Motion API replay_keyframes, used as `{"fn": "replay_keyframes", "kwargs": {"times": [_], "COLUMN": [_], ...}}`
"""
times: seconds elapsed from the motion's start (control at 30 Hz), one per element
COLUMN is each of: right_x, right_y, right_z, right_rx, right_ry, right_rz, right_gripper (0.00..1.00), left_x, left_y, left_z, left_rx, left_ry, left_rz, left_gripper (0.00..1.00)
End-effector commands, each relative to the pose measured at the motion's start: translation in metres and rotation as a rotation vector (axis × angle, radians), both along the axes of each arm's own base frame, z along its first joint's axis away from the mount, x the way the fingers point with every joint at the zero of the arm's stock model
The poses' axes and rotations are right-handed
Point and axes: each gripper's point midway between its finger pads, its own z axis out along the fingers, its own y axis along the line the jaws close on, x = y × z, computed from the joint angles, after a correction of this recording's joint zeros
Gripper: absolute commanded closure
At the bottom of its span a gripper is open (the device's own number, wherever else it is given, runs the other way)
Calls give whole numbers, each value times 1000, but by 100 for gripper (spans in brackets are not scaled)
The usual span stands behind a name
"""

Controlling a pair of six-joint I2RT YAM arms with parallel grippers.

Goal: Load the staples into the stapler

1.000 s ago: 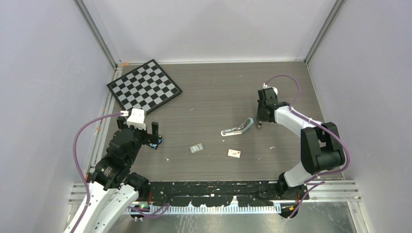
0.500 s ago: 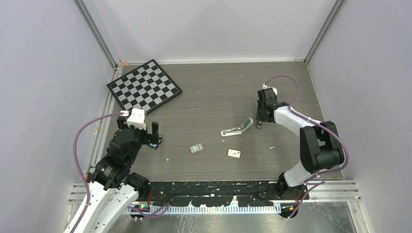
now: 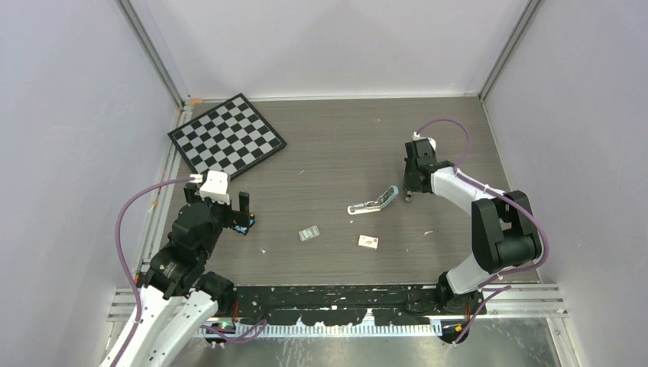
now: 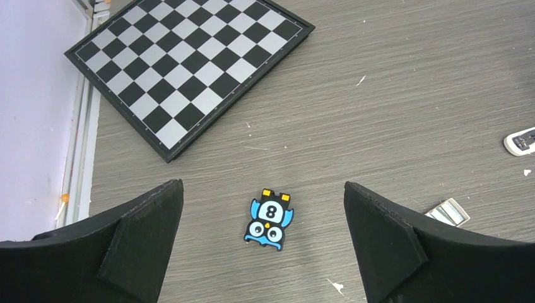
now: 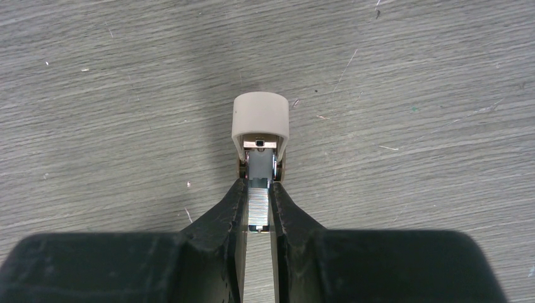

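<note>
Metal strip pinched in right tool (image 5: pixel 259 186) shows best from its wrist; left tool (image 4: pixel 260 189) gapes.

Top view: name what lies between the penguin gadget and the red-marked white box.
The staples, a small silvery block, lie roughly midway between penguin gadget and white box, shown in the top view.

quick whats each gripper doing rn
Left gripper: open, holding nothing.
Right gripper: shut on a tan-capped metal strip.
</note>
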Motion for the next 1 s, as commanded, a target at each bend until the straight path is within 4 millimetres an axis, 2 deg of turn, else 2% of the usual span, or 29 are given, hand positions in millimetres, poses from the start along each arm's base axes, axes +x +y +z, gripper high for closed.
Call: {"fn": "replay_keyframes", "kwargs": {"times": [0.0, 0.37, 0.97], "right_x": [9, 9, 10], "right_y": [-3, -4, -3], "right_z": [16, 18, 8], "right_rx": [-4, -12, -9], "right_ry": [-65, -73, -55], "right_rz": [-10, -9, -7], "right_gripper": [80, 80, 80], "left_x": [4, 4, 5], "left_y": [-5, -5, -5], "left_z": [10, 10, 10], "left_rx": [-28, -27, -27], "left_ry": [-39, -38, -37], "left_rz": [-8, -9, -9], "left_gripper": [0, 0, 0]}}
